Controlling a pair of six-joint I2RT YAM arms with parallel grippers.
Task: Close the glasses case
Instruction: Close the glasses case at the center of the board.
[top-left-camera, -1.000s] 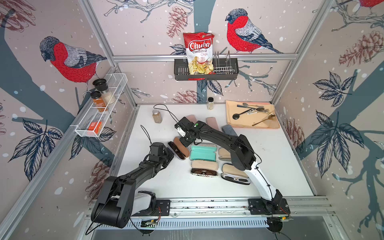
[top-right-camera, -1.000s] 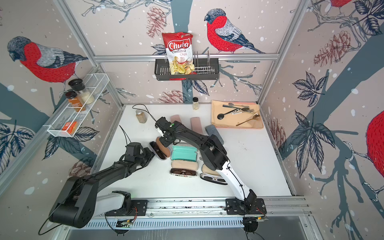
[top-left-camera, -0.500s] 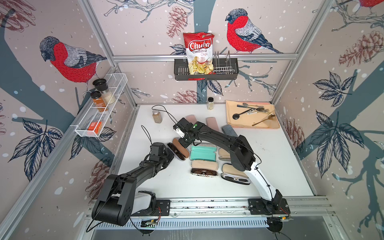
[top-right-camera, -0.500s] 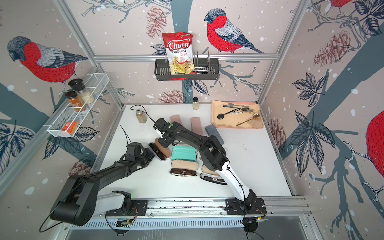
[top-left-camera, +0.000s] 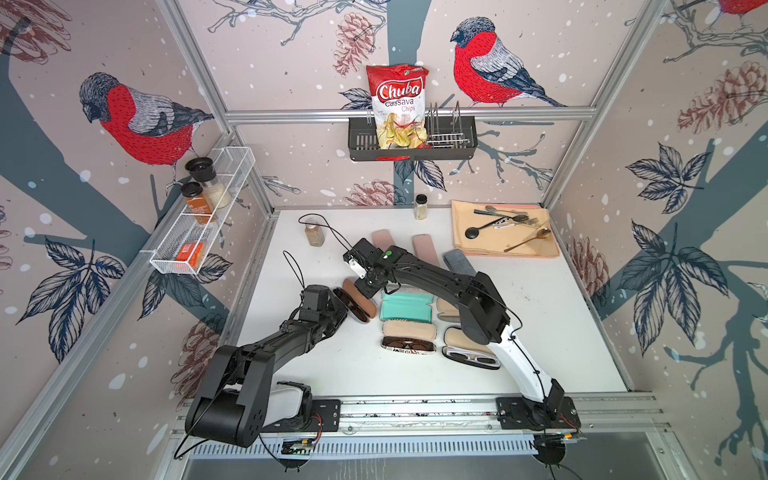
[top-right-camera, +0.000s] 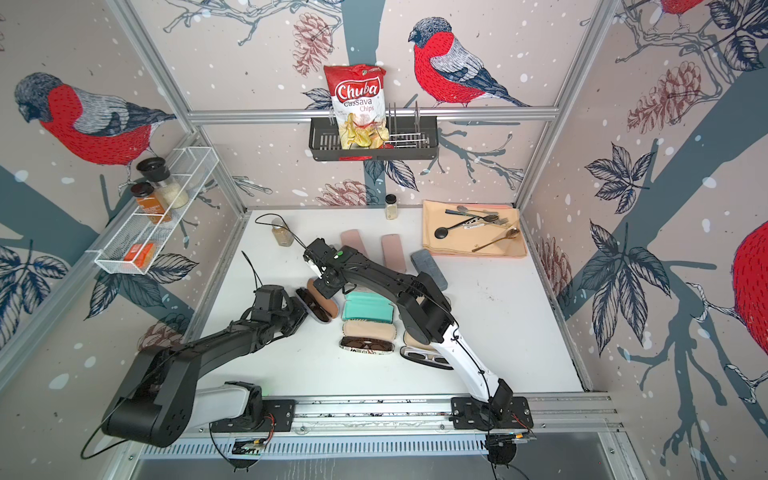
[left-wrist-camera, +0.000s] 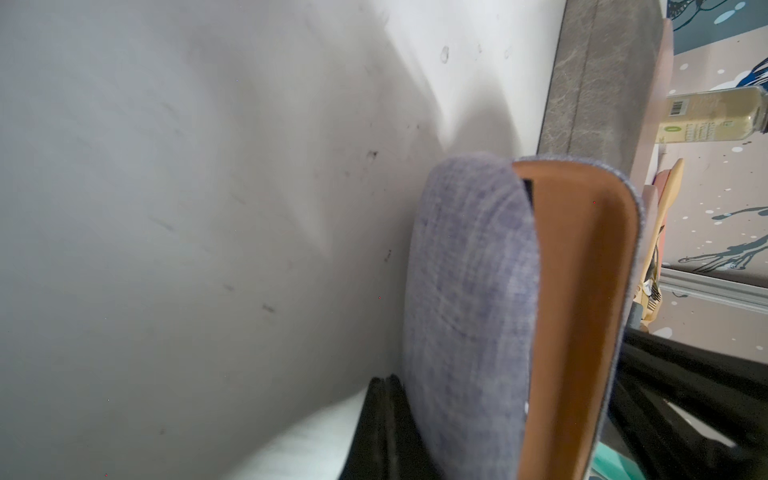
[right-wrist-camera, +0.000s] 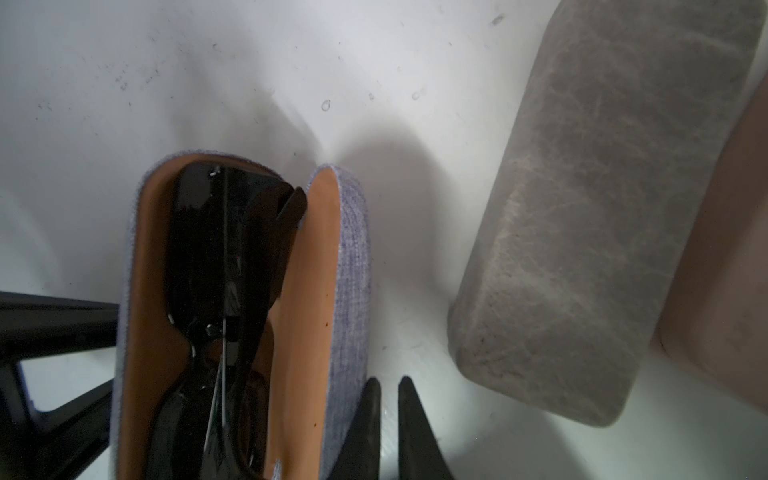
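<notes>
**Case open, a gripper on each side**

Both top views: glasses case (top-left-camera: 360, 301) lies open on the table (top-left-camera: 540, 328), between left gripper (top-left-camera: 341, 308) and right gripper (top-left-camera: 366, 289).
Left wrist: jaws together, against the case's fabric shell.
Right wrist: fingers (right-wrist-camera: 369, 419) nearly together, gripping nothing, just beside the raised lid (right-wrist-camera: 351, 266).

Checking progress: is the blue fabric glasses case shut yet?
No, in the right wrist view the case lid stands apart from the base, leaving the black sunglasses exposed.
</notes>
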